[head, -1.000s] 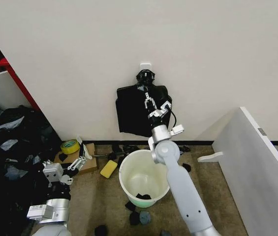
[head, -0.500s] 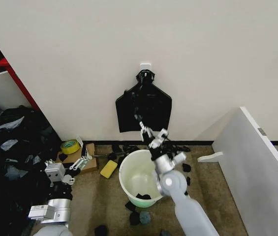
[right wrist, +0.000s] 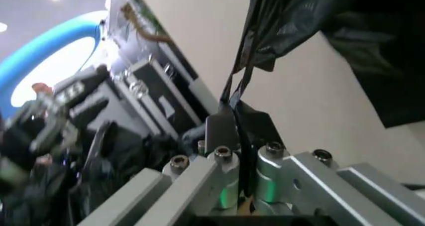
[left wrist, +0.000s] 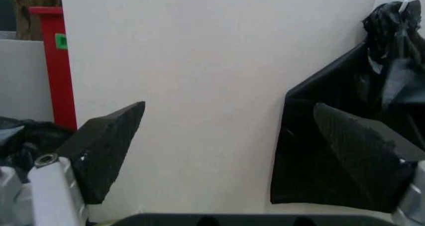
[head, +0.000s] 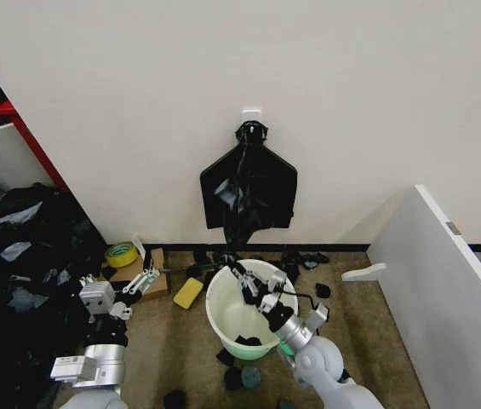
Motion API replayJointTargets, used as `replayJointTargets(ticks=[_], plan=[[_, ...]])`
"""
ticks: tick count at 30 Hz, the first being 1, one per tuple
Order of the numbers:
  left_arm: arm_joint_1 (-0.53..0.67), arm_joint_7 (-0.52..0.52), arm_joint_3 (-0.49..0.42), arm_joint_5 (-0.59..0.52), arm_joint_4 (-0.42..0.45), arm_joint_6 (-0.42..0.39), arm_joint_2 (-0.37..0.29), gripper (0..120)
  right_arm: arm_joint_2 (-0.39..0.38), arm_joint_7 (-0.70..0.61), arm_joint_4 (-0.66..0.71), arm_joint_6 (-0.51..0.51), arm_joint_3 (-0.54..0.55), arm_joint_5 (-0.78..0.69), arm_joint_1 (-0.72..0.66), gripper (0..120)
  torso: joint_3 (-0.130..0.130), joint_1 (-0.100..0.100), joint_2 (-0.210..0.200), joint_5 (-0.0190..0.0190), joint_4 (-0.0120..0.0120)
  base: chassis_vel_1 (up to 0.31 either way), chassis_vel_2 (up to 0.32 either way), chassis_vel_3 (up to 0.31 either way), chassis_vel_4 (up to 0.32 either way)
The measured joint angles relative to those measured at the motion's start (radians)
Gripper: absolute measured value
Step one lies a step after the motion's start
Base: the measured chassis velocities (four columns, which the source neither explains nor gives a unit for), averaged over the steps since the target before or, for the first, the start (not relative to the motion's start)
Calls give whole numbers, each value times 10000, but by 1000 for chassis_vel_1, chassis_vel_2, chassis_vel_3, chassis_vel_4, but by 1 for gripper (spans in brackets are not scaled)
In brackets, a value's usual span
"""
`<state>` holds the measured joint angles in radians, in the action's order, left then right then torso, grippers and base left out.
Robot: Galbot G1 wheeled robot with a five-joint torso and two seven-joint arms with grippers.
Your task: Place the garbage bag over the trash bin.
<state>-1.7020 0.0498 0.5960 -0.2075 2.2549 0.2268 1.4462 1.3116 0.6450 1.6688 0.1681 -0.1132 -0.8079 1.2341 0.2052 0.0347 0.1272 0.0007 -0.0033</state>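
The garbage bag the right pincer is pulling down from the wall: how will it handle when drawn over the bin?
Probably very floppy: the garbage bag stretches into a thin strand toward the right pincer. Likely light and slippery, given its thin glossy film. It may sag into the trash bin rather than hold open.

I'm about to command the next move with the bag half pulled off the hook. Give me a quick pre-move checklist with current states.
1. Right pincer shut on the garbage bag: ok.
2. Bag free of the wall hook: not ok, it stretches taut from the bundle.
3. Right pincer above the trash bin: ok.
4. Bin upright: ok.
5. Bin empty: not ok, black scraps inside.
6. Left pincer open, away from the bin: ok.
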Motion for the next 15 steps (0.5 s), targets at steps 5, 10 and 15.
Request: replayJointTargets(ticks=[5,10,15], plan=[[12,-4,0,0,-6,-6,12,100,-10,415,-236,56,-65,296,29,0,1,0,0,0,0,0,0,0,0],[0,-4,23,-3,0,-7,17,100,48,916,-355,75,-180,471,123,0,1,0,0,0,0,0,0,0,0],[-15,-4,28,-4,24,-7,22,100,108,1271,-435,174,-366,693,158,0,0,0,0,0,0,0,0,0,0]])
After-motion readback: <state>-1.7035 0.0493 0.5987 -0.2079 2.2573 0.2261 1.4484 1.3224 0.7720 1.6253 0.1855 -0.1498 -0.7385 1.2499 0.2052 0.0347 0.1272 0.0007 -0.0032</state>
